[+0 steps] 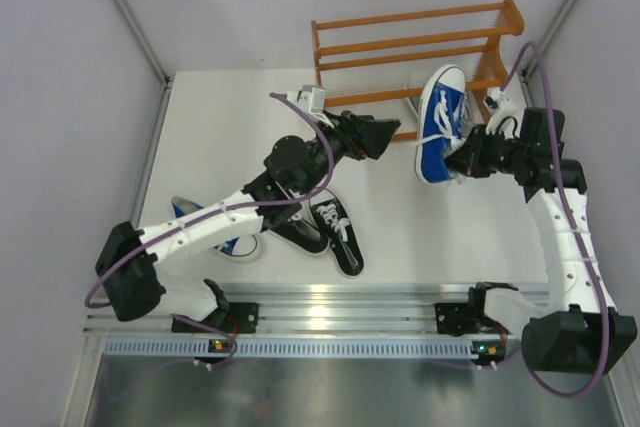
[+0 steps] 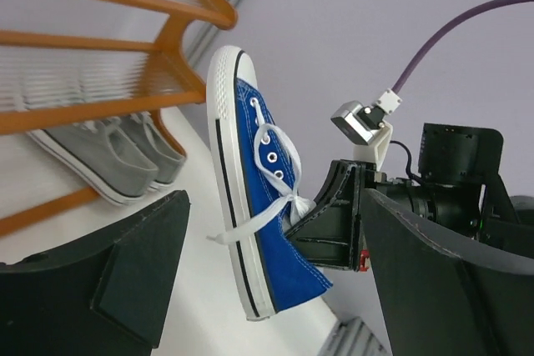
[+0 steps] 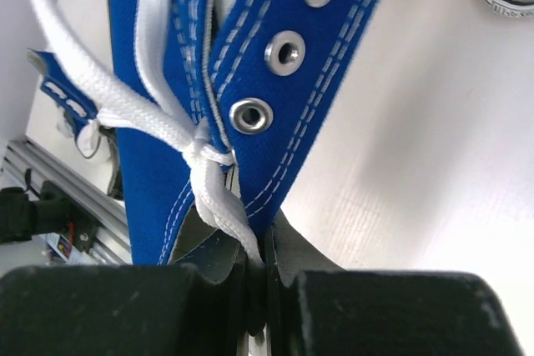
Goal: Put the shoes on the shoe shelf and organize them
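Your right tool point(image 3: 265, 283) clamps the blue shoe point(image 3: 334, 81) at its collar; your left tool point(image 1: 385, 135) gapes empty. The left wrist view shows grey shoes point(image 2: 108, 156) in the shelf point(image 2: 179, 47), mostly hidden from above.

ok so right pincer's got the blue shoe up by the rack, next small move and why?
Probably ease the right pincer forward so the blue shoe slides toe-first onto a free shelf rail. It is clamped at the heel end, looks clear of the table, and its toe faces the shelf. The grey pair fills part of a low tier.
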{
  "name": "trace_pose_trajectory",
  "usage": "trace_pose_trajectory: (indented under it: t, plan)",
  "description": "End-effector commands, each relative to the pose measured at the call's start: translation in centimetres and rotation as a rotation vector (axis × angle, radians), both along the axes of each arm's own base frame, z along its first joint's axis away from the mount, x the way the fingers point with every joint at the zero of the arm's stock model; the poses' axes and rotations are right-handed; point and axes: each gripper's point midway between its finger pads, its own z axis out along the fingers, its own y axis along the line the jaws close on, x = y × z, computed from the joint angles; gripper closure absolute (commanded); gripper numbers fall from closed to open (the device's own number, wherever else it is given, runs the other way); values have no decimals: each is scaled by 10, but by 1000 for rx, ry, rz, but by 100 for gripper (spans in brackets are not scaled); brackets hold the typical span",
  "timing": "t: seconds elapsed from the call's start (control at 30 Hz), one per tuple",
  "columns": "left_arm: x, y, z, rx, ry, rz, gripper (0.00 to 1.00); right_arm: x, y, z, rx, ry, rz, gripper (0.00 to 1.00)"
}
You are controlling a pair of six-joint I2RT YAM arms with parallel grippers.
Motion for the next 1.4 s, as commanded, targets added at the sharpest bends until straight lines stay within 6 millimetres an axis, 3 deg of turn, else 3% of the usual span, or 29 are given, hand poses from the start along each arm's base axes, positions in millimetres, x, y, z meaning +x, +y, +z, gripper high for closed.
trace_pose_trajectory:
  t: [0.0, 0.07, 0.1, 0.17, 0.2, 0.27, 0.4, 0.67, 0.87, 1.17, 1.37]
  plan:
    - [-4, 38, 9, 176, -92, 101, 11, 16, -11, 18, -88, -89, 22, 100]
    - [-5, 54, 8, 240, -108, 152, 11, 24, -16, 9, -134, -80, 37, 100]
    - [-10, 66, 17, 243, -127, 169, 11, 27, -17, 7, -141, -73, 35, 100]
    - [-12, 80, 10, 307, -124, 202, 11, 36, -21, 3, -162, -42, 44, 100]
    - [-16, 94, 21, 296, -139, 230, 11, 41, -22, -3, -165, -15, 50, 100]
    - [-19, 106, 17, 343, -138, 253, 11, 52, -26, 4, -194, -34, 46, 100]
    - [-30, 138, 29, 351, -154, 315, 11, 77, -36, 6, -244, -39, 29, 100]
    - [-44, 182, 41, 345, -152, 408, 11, 104, -42, 2, -272, 17, 38, 100]
    - [-51, 195, 43, 339, -144, 424, 11, 123, -49, 7, -307, 13, 31, 100]
    - [-51, 198, 42, 353, -141, 431, 11, 165, -59, 22, -375, -33, 5, 100]
    - [-52, 200, 42, 347, -140, 431, 11, 189, -56, 23, -409, -52, -7, 100]
